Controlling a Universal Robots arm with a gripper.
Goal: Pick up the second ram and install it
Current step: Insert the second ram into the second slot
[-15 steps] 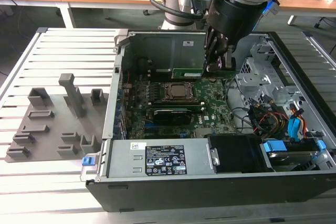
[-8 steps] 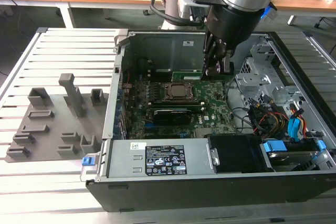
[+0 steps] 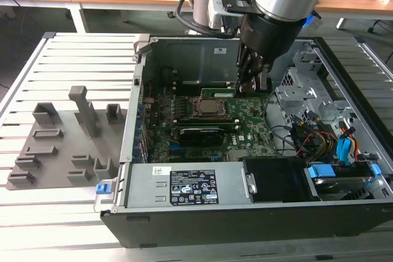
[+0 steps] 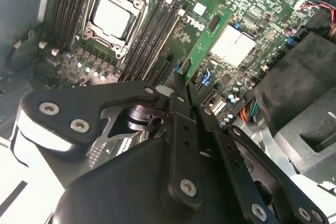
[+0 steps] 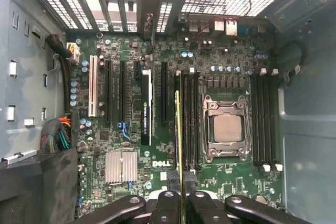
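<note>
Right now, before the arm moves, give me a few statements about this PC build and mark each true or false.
1. The end effector is shut on the second ram. True.
2. A cooler covers the CPU socket. False: the socket is bare, its chip exposed.
3. The grey fixture blocks sit inside the computer case. False: they lie outside it, at the exterior view's left.
4. The second ram runs parallel to the memory slots beside the CPU socket. True.
</note>
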